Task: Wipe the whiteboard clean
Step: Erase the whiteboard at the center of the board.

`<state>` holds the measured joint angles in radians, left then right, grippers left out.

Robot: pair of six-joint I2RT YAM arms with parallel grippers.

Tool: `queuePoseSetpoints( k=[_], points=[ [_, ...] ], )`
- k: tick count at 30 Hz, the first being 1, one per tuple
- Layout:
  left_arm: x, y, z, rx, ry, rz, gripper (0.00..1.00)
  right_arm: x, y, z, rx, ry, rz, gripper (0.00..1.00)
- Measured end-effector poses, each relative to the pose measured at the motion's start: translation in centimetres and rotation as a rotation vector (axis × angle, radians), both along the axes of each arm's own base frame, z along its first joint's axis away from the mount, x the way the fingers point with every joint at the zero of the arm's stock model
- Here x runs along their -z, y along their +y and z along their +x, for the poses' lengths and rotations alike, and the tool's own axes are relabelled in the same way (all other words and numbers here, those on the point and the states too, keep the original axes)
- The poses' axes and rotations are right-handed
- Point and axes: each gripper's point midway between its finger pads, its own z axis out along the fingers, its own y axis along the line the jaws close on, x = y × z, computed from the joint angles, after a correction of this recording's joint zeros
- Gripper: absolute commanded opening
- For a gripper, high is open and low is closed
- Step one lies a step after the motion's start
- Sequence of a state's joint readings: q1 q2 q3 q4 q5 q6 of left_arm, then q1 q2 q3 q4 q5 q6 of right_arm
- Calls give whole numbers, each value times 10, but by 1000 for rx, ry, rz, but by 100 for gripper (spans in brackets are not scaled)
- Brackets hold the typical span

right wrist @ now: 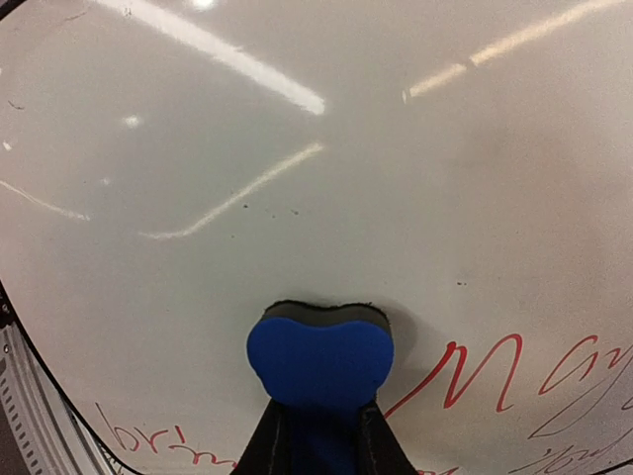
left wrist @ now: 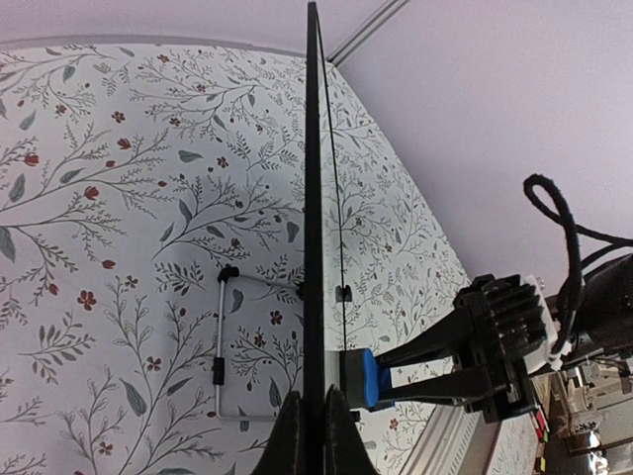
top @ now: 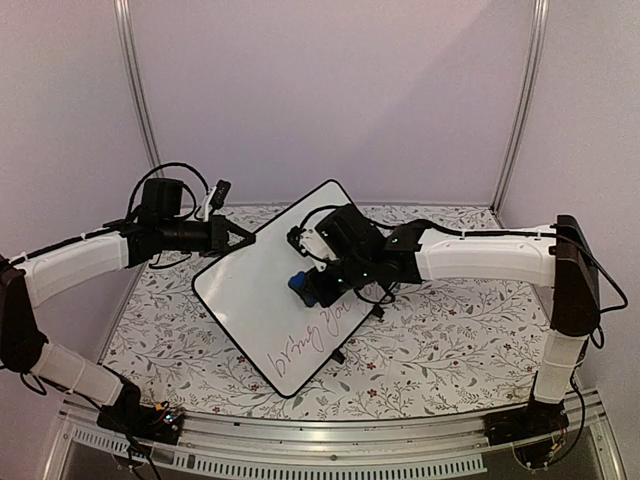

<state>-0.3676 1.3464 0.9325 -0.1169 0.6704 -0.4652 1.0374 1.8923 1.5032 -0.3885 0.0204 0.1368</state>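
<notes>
The whiteboard stands tilted over the table, white with a thin black rim. Red handwriting runs along its lower part. My left gripper is shut on the board's upper left edge. In the left wrist view the whiteboard shows edge-on, pinched between the left gripper jaws. My right gripper is shut on a blue eraser, pressed flat against the board's face. The right wrist view has the eraser on the whiteboard, between two stretches of the red handwriting.
A floral tablecloth covers the table. Behind the board a thin wire stand hangs from its back. Two small black feet show at the board's lower edge. An aluminium rail runs along the near edge, and pale booth walls close in the sides.
</notes>
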Motion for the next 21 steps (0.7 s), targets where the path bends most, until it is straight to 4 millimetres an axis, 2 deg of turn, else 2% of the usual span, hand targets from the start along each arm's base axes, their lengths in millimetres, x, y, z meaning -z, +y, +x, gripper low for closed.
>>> queuePoseSetpoints(
  k=[11,21],
  points=[
    [0,0,0,0,1,-1,0,3,-2,-2,9,3,13,4],
    [0,0,0,1,0,-2,0,-3,-7,-2,0,-11,-12,4]
  ],
)
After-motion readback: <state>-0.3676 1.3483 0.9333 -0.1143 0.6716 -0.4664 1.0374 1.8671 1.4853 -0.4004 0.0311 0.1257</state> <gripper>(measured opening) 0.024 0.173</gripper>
